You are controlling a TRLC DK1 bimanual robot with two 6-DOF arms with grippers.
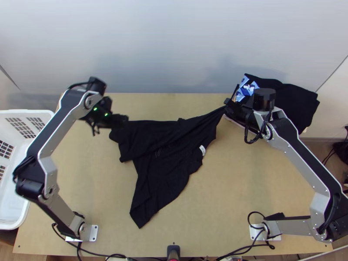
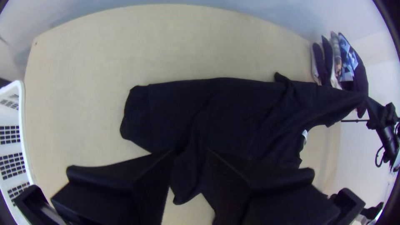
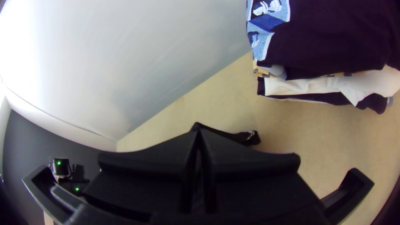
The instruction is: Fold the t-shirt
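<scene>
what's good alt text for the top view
Black t-shirt rumpled on a wooden table, one part pulled taut in the right gripper beside folded clothes; the left gripper hovers at the opposite end, a white basket at far left.

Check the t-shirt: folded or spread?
Spread, not folded: the black t-shirt lies loose and rumpled with an uneven outline, one corner stretched to the right gripper.

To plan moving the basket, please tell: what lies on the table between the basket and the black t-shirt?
Bare tabletop lies between the basket and the t-shirt, seen in the left wrist view.
</scene>
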